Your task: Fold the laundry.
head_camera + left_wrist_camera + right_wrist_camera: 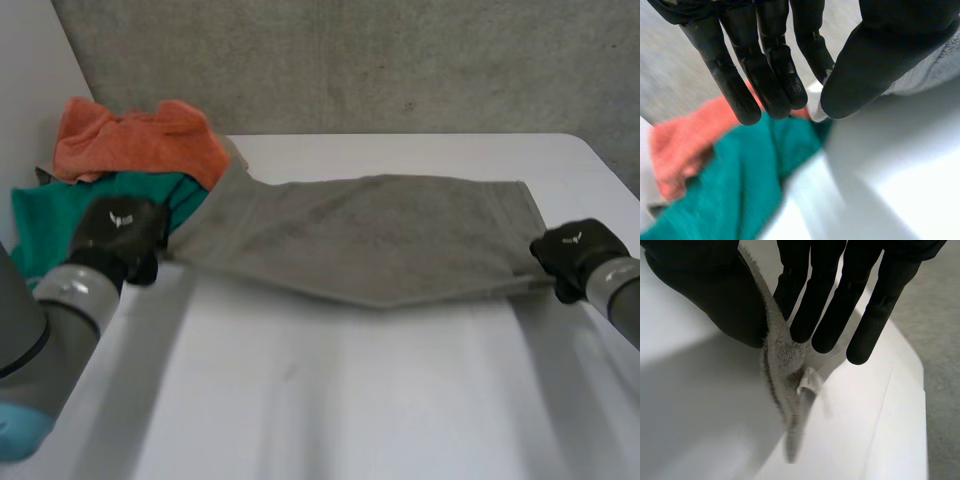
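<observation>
A grey towel [360, 240] hangs stretched lengthwise between my two hands, just above the white table [350, 400], its lower edge sagging to a point in the middle. My left hand [120, 235] holds its left end; in the left wrist view the straight fingers [770, 75] and thumb pinch a corner of the towel [935, 70]. My right hand [575, 255] holds the right end. In the right wrist view the towel's edge [782, 355], with a small white label, is pinched between that hand's [840, 290] thumb and fingers.
An orange cloth [135, 140] and a green cloth [60, 220] lie piled at the table's far left corner, just behind my left hand; both the green cloth [740, 180] and the orange cloth [680, 145] lie beyond its fingertips. A concrete floor lies behind the table.
</observation>
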Controlling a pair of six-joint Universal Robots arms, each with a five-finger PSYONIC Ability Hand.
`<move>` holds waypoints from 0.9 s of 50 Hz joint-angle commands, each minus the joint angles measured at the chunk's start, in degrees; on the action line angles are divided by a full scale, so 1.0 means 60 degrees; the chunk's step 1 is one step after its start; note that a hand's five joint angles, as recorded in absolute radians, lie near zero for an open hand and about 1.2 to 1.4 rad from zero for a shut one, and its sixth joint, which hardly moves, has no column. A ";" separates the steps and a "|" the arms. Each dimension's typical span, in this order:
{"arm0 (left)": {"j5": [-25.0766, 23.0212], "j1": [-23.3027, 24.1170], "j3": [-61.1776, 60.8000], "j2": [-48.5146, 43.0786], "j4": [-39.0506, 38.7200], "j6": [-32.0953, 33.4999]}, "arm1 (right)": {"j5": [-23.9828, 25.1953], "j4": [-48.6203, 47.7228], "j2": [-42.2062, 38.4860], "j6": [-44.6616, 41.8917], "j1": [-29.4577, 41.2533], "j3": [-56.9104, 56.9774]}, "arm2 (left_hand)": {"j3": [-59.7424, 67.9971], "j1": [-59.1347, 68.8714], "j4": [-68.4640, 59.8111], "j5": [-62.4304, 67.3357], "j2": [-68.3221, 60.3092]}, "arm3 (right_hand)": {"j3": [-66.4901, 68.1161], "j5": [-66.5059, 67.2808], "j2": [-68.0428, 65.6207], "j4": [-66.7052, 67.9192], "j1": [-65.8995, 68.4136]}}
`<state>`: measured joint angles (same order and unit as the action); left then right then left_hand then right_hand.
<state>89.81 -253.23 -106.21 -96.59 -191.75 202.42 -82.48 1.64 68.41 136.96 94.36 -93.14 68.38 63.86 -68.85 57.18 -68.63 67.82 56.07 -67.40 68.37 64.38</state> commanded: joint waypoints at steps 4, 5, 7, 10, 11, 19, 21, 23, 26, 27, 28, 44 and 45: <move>-0.0685 -0.0041 -0.1443 0.1128 0.4358 0.3511 | -0.0258 0.4294 0.1503 -0.4719 -0.1003 -0.1263 | 0.1936 0.2691 -0.1859 0.2137 -0.1894 | 0.2030 0.2321 -0.2100 0.1938 0.2604; -0.0671 -0.0041 -0.1531 0.1201 0.4549 0.4124 | -0.0287 0.4485 0.1577 -0.4997 -0.1120 -0.1307 | 0.1936 0.2691 -0.1859 0.2137 -0.1894 | 0.2030 0.2321 -0.2100 0.1938 0.2604; -0.0685 -0.0056 -0.1489 0.1202 0.4464 0.4495 | -0.0273 0.4458 0.1592 -0.5102 -0.1165 -0.1278 | 0.1936 0.2691 -0.1859 0.2137 -0.1894 | 0.2030 0.2321 -0.2100 0.1938 0.2604; -0.0685 -0.0026 -0.1094 0.1187 0.3674 0.4395 | -0.0185 0.4034 0.1592 -0.5044 -0.1136 -0.1015 | 0.1936 0.2691 -0.1859 0.2137 -0.1894 | 0.2030 0.2321 -0.2100 0.1938 0.2604; -0.0685 -0.0026 -0.0933 0.1100 0.3425 0.4292 | -0.0185 0.3859 0.1578 -0.5014 -0.1136 -0.0913 | 0.1936 0.2691 -0.1859 0.2137 -0.1894 | 0.2030 0.2321 -0.2100 0.1938 0.2604; -0.0539 0.0486 0.0897 -0.1051 0.0993 0.3135 | -0.0287 0.1238 -0.0134 -0.4062 -0.0683 0.0434 | 0.1936 0.2691 -0.1859 0.2137 -0.1894 | 0.2030 0.2321 -0.2100 0.1938 0.2604; -0.0452 0.0734 0.1671 -0.2029 0.0540 0.3047 | -0.0346 0.0446 -0.0779 -0.4003 -0.0302 0.0947 | 0.1936 0.2691 -0.1859 0.2137 -0.1894 | 0.2030 0.2321 -0.2100 0.1938 0.2604; -0.0320 0.0808 0.2215 -0.2648 0.0319 0.3061 | -0.0404 -0.0082 -0.1219 -0.4003 -0.0097 0.1401 | 0.1936 0.2691 -0.1859 0.2137 -0.1894 | 0.2030 0.2321 -0.2100 0.1938 0.2604; 0.0410 0.0969 0.3867 -0.4271 -0.0281 0.3075 | -0.0741 -0.1151 -0.2302 -0.4018 0.0167 0.2426 | 0.1936 0.2691 -0.1859 0.2137 -0.1894 | 0.2030 0.2321 -0.2100 0.1938 0.2604; 0.0558 0.0999 0.4149 -0.4552 -0.0356 0.3075 | -0.0756 -0.1370 -0.2565 -0.4033 0.0197 0.2631 | 0.1936 0.2691 -0.1859 0.2137 -0.1894 | 0.2030 0.2321 -0.2100 0.1938 0.2604; 0.0705 0.1014 0.4441 -0.4802 -0.0400 0.3075 | -0.0771 -0.1518 -0.2728 -0.4047 0.0226 0.2793 | 0.1936 0.2691 -0.1859 0.2137 -0.1894 | 0.2030 0.2321 -0.2100 0.1938 0.2604; 0.1117 0.1336 0.8253 -0.7704 -0.1118 0.3119 | -0.0698 -0.4244 -0.5643 -0.4077 0.0606 0.5576 | -0.5814 -0.5060 0.5891 -0.5613 0.5856 | -0.9637 -0.9346 0.9566 -0.9728 -0.9063; 0.1029 0.1452 0.8282 -0.7734 -0.1176 0.3076 | -0.0726 -0.4244 -0.5644 -0.4033 0.0622 0.5592 | -0.9730 -0.8976 0.9808 -0.9529 0.9772 | -0.9637 -0.9346 0.9566 -0.9728 -0.9063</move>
<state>97.66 -245.71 -58.99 -141.24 -197.09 221.10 -87.02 -22.31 37.77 112.45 97.38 -62.40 60.72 55.22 -60.82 50.13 -60.83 41.27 31.79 -40.38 42.65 40.14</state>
